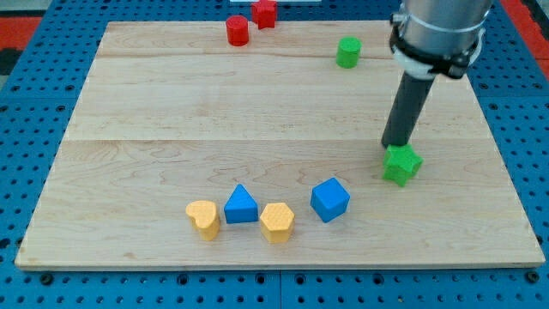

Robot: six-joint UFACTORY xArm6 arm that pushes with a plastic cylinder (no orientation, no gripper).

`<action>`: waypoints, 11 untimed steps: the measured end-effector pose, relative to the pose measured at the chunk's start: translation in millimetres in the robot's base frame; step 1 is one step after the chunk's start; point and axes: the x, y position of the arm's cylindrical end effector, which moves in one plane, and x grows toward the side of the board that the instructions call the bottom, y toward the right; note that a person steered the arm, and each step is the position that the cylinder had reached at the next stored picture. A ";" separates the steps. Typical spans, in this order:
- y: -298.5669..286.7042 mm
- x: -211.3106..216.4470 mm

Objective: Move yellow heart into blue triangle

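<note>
The yellow heart (203, 218) lies near the board's bottom edge, left of centre. The blue triangle (241, 204) sits just to its right, touching or almost touching it. My tip (395, 145) is far to the view's right, right behind the green star (401, 165), at its top edge. The rod comes down from the arm at the top right.
A yellow hexagon (277, 222) sits right of the blue triangle, and a blue cube (329, 199) further right. A green cylinder (348, 52) stands at the top right. A red cylinder (237, 31) and a red star (264, 13) are at the top centre of the wooden board (129, 129).
</note>
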 end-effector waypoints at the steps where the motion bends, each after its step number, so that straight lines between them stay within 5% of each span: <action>1: 20.9 43.4; 2: 23.6 64.7; 3: -9.4 20.7; 4: -117.8 3.4; 6: -282.6 88.8; 7: -297.0 136.1; 9: -232.0 105.1; 11: -252.3 88.1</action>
